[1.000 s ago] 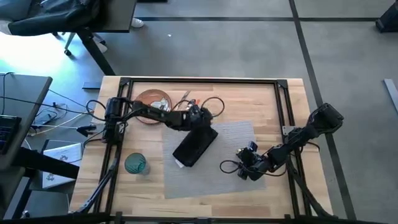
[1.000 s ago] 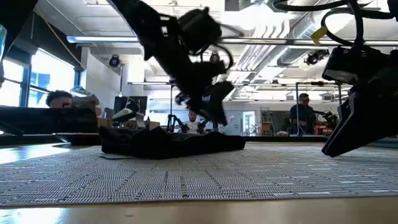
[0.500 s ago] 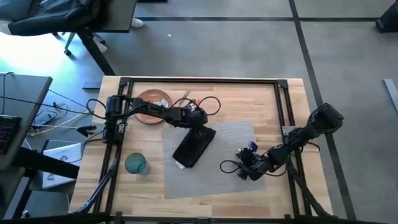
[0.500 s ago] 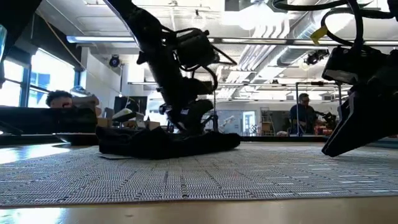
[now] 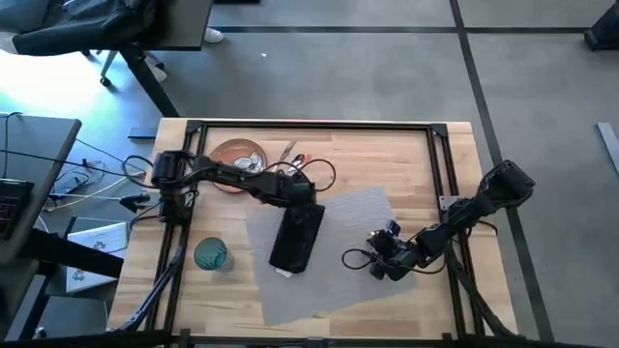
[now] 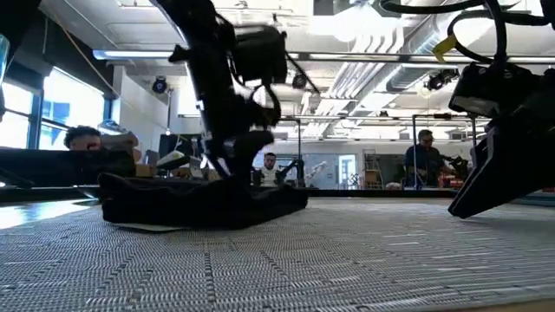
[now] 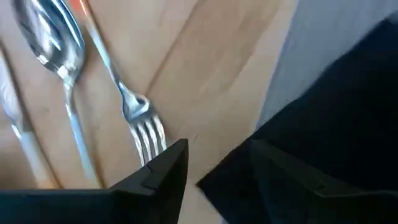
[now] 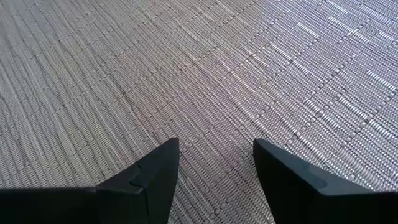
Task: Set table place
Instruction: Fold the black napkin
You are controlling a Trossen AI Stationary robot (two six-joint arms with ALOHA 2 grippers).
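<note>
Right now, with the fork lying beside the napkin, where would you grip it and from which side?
Probably the thin bare shank of the fork, taken from straight above. It lies flat on the table, with the spoon close alongside, so open fingers should straddle the shank crosswise. The left end effector is open nearby.

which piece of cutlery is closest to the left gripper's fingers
The silver fork: its tines lie just ahead of the left gripper, while the silver spoon lies farther off.
</note>
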